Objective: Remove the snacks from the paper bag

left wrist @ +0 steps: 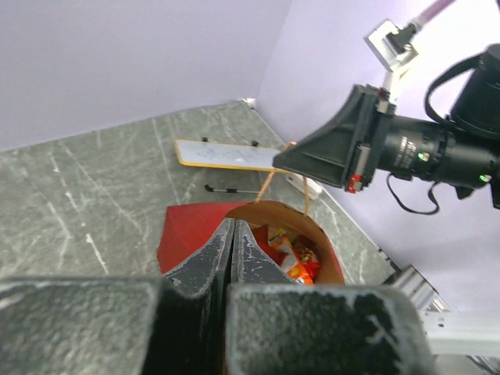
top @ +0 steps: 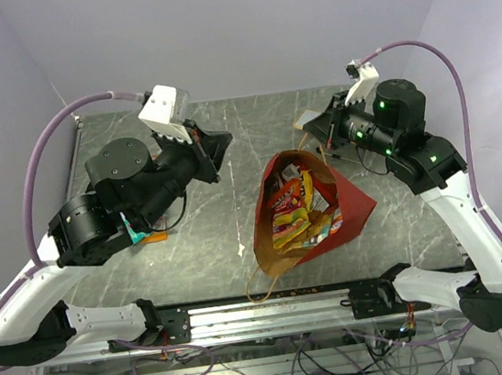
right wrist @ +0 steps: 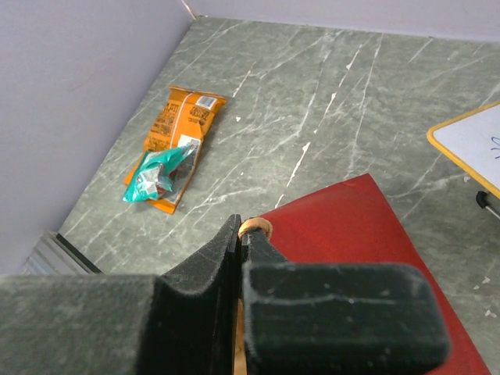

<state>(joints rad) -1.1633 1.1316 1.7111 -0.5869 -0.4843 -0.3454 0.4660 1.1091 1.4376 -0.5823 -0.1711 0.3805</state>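
The paper bag [top: 353,204], red outside and brown inside, lies in the middle of the table with its mouth facing up. Several orange, red and yellow snacks [top: 296,209] fill it. My right gripper [top: 311,130] is shut on one tan loop handle [right wrist: 255,227], above the bag's far edge [right wrist: 367,250]. My left gripper [top: 224,145] is shut and empty, left of the bag and above the table. In the left wrist view its tips [left wrist: 233,226] stand before the bag's mouth [left wrist: 328,250] and the snacks [left wrist: 301,262]. An orange packet [right wrist: 183,125] and a teal packet [right wrist: 156,176] lie on the table at the left.
A flat white card with an orange edge [left wrist: 223,155] lies at the back beside the right gripper. The bag's other handle [top: 264,287] trails toward the front rail. The two loose packets [top: 146,231] sit partly under the left arm. Walls close the back and sides.
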